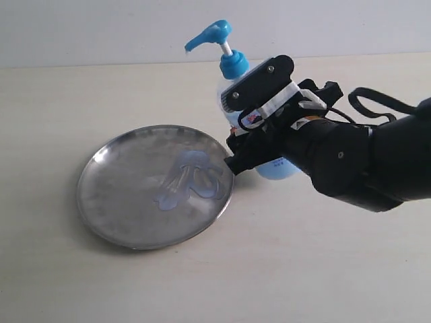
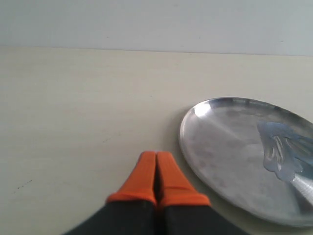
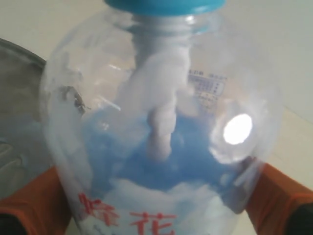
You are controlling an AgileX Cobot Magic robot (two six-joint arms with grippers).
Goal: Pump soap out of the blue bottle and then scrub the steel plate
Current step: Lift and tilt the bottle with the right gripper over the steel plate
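The blue bottle (image 1: 234, 65) leans slightly beside the far right rim of the steel plate (image 1: 114, 188), lifted off the tabletop. My right gripper (image 1: 246, 124) is shut on the bottle's body; in the right wrist view its orange fingers (image 3: 41, 196) press both sides of the clear bottle (image 3: 161, 122) with red characters. Pale blue soap (image 1: 192, 178) lies in glossy squiggles on the right part of the plate. My left gripper (image 2: 156, 159) is shut and empty, low over the bare table beside the plate (image 2: 220, 147), where soap (image 2: 281, 152) also shows. That left gripper is outside the exterior view.
A pale wooden tabletop (image 1: 81, 87) runs back to a light wall (image 1: 101, 27). The right arm's black body (image 1: 357, 161) and its cable loop (image 1: 377, 101) fill the right side. The plate's edge (image 3: 19, 63) lies just behind the bottle in the right wrist view.
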